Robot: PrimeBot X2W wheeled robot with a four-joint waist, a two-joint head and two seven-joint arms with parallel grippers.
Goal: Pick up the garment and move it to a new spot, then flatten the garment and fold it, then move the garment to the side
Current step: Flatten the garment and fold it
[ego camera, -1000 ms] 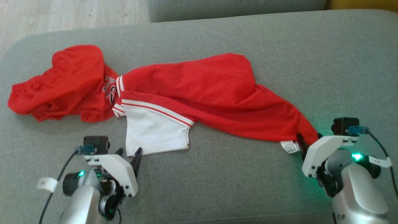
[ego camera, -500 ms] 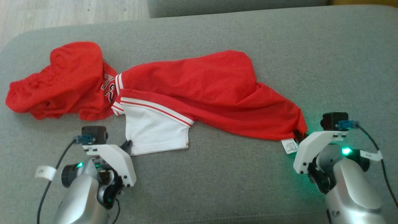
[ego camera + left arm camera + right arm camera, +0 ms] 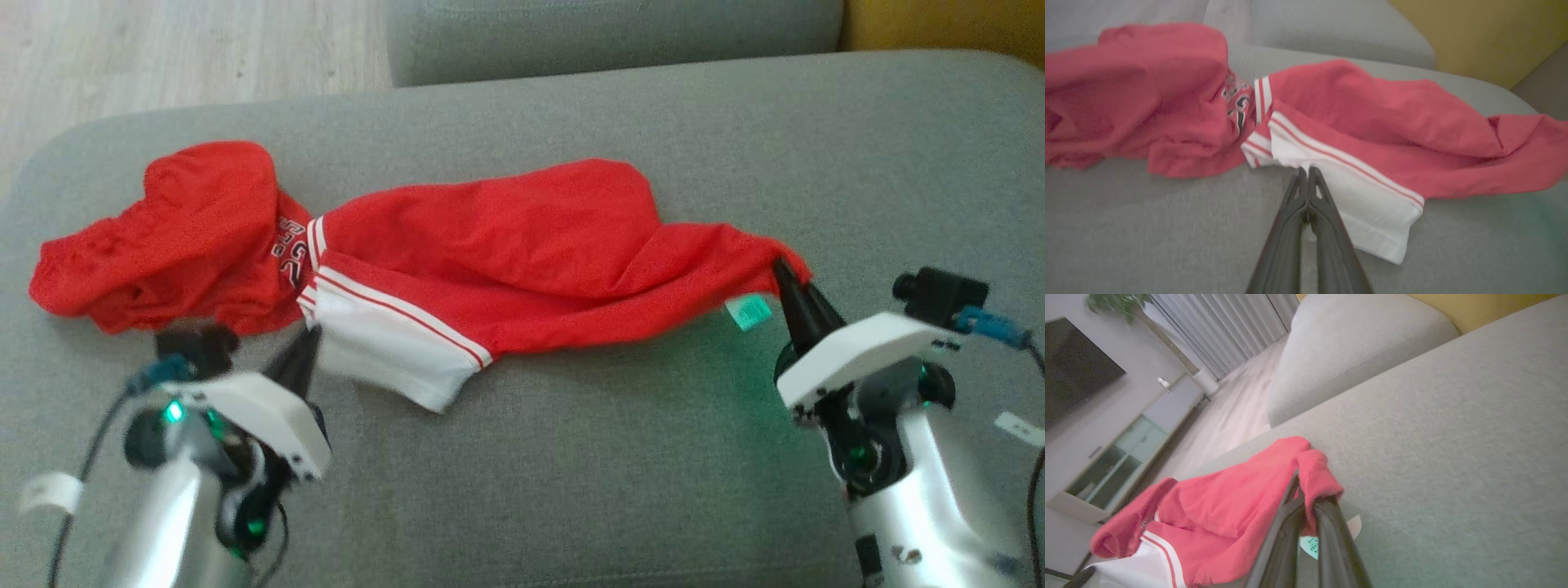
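Closed since a second ago: both end effectors, which were spread at the near hem. The garment's right corner has risen off the cushion, and the white panel has been drawn up at its left edge and no longer lies square. Part of the overall shift is the head camera's own.

Item: garment [image 3: 506, 237], red, thin cloth, with a white panel [image 3: 392, 347] and red-and-white striping. Its print is partly lost in a fold, and its kind is uncertain.

Location: strung left to right across the grey sofa [image 3: 571, 474], bunched in a heap at the far left and tapering to a point at the right. Wooden floor [image 3: 163, 49] lies beyond the far left.

Left end effector [image 3: 304, 351]: fingers pressed together, pinching the left edge of the white panel just near of the striping.

Right end effector [image 3: 788, 278]: fingers pressed together on the red corner at the right end, with cloth folded over the tips. The label [image 3: 749, 312] hangs just beside them, tinted green by the arm's light.

Handling, judged:
- Light, limp and rather slick, with no stiffness. It will sag between the two holds.
- Not fragile, but a small pinch may slip under a hard pull.
- The best holds are hems and corners, where the seams add thickness. Two holds well apart keep it spread.
- The left heap has no hold on it. It will likely trail and need a fresh grip for flattening.

Stage, judged: pick-up begun, carry to the new spot not yet made.
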